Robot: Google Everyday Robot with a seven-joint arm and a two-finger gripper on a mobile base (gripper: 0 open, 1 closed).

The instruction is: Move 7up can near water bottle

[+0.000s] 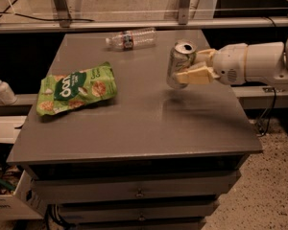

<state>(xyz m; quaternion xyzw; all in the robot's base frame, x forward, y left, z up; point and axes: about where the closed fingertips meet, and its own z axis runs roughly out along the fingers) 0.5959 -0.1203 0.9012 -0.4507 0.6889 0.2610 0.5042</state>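
Fingers (196, 76) of the gripper (188, 67) are clamped on the 7up can (178, 56) from the right, holding it in the air over the right part of the table (134, 128). The can's long axis is near upright, its opened top leaning slightly right. The water bottle (132, 38) lies on its side at the far edge, cap to the left, with bare tabletop between it and the can. A green chip bag (77, 87) lies well to the left. A pump bottle (2, 89) stands off the table.

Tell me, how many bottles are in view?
2. A water bottle lies at the table's far edge; a pump bottle stands on a ledge left of the table. The gripper, at right, holds a can over the table.
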